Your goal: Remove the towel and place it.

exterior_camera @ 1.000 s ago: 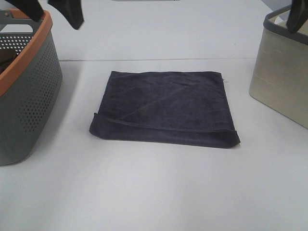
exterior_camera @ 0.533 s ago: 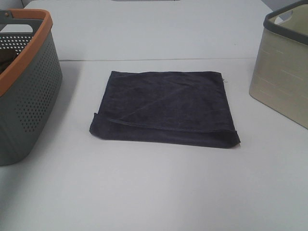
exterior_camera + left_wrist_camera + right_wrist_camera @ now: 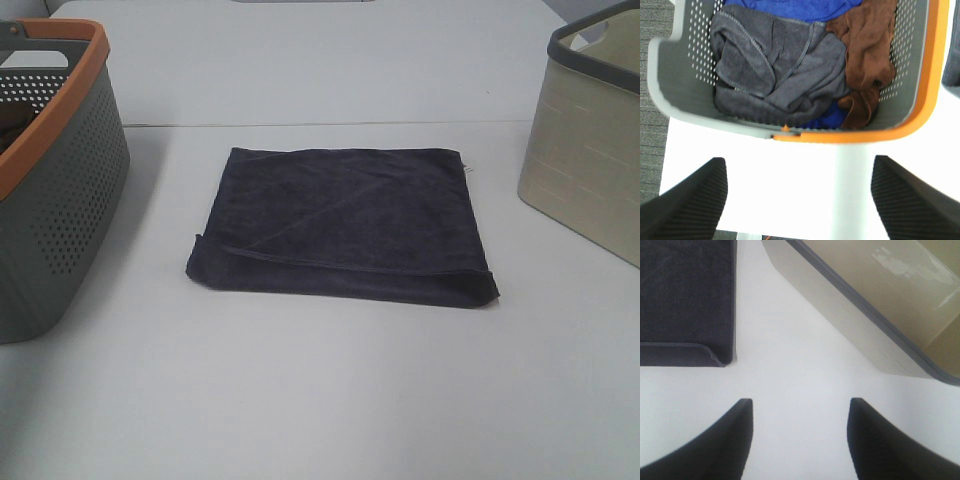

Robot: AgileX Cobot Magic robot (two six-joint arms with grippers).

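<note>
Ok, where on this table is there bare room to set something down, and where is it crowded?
Bare tabletop spans the whole near strip in front of the folded towel. Narrower free lanes run between the towel and the grey basket, and between the towel and the beige bin. The grey basket itself is crowded with cloths.
</note>
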